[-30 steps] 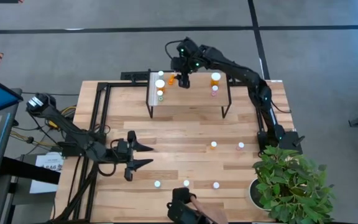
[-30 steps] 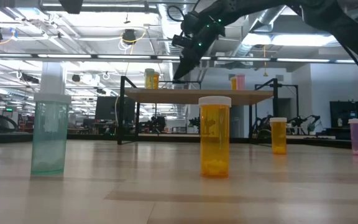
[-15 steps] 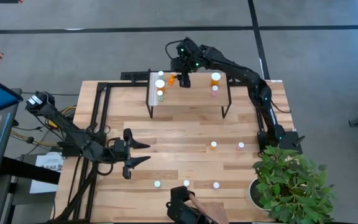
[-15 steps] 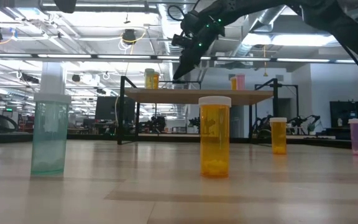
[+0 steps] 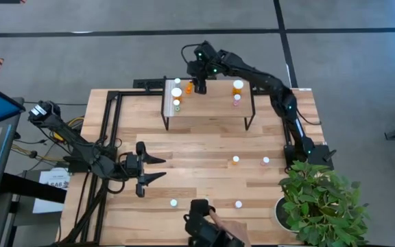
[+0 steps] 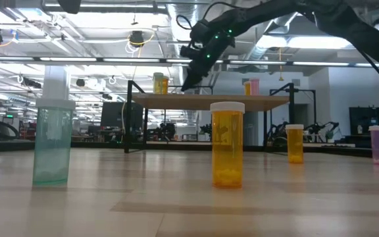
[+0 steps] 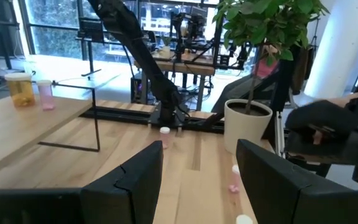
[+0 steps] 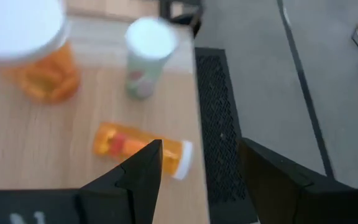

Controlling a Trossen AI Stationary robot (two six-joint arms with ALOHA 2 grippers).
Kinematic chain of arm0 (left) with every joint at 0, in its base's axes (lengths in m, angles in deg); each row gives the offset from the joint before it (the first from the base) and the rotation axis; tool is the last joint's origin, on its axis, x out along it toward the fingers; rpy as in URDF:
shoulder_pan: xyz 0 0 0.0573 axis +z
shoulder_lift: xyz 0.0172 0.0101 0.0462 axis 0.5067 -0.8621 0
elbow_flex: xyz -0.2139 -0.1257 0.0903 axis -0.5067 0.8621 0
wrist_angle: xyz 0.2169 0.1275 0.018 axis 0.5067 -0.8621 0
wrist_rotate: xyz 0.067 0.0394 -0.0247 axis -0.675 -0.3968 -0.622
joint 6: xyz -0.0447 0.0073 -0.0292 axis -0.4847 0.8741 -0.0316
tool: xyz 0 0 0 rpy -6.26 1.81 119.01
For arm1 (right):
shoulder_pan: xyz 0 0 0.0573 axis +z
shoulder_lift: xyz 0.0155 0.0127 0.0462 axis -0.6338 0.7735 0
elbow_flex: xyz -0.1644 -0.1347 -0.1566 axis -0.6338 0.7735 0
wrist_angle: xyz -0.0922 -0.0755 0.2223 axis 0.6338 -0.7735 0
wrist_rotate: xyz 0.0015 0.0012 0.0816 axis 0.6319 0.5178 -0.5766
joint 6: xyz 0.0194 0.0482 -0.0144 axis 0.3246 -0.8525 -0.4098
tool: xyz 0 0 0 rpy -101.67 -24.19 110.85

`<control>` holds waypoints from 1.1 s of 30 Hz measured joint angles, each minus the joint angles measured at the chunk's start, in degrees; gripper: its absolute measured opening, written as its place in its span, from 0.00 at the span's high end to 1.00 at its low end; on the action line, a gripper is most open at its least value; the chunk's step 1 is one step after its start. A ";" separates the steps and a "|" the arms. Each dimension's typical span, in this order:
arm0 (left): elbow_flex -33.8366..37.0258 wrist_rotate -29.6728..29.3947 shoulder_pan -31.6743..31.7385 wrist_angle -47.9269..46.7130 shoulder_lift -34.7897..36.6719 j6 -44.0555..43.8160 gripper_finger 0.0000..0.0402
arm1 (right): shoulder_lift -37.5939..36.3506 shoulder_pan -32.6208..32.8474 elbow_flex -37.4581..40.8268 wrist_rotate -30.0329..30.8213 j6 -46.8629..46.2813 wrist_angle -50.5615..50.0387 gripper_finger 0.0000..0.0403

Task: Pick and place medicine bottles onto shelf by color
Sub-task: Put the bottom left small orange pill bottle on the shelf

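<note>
Shifted my right gripper (image 5: 199,88) a bit toward upper left w/ fingers spread, empty, over the shelf (image 5: 208,108) at upper centre, above an orange bottle (image 8: 142,147) lying on its side, while my left gripper (image 5: 158,169), also spread, waits lower left.

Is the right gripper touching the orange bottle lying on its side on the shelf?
Apart. The right wrist view shows the right gripper open, the fallen orange bottle lying on the shelf beyond its fingertips.
</note>
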State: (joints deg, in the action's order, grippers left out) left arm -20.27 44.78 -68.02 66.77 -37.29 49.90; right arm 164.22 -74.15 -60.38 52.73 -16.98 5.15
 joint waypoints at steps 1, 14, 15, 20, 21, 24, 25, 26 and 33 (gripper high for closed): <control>0.00 -0.06 0.01 -0.02 0.00 0.12 0.52 | 0.00 -0.32 0.00 -0.33 -1.48 0.81 0.42; 0.00 -1.13 0.03 0.02 0.00 0.09 0.52 | 1.81 -3.21 -0.02 -9.16 -19.33 1.60 0.45; 0.00 -1.21 0.03 0.02 0.00 0.11 0.52 | 1.85 -3.05 -0.02 -9.22 -19.33 1.64 0.46; 0.00 -1.29 0.03 0.00 0.00 0.07 0.52 | 1.88 -2.08 -0.02 -9.36 -18.63 1.62 0.47; 0.00 -1.28 0.03 0.02 0.00 0.04 0.52 | 1.88 -2.01 -0.02 -9.36 -18.63 1.30 0.47; 0.00 -1.24 0.03 0.00 0.00 -0.35 0.52 | 1.88 -1.96 -0.04 -9.39 -18.30 -1.08 0.47; 0.00 -1.03 0.03 0.02 0.00 -0.45 0.52 | 1.88 -1.96 -0.04 -9.39 -17.76 -2.38 0.47; 0.00 -0.89 0.03 0.02 0.00 -0.74 0.52 | 1.88 -1.97 -0.04 -9.37 -17.02 -3.70 0.48; 0.00 0.23 0.03 0.02 0.00 -1.64 0.52 | 1.77 -0.33 -0.04 -9.30 -12.98 -10.11 0.51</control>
State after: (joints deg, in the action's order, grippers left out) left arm -20.27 45.01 -67.99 66.79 -37.29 48.26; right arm 165.99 -74.48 -60.42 43.43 -29.97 -4.96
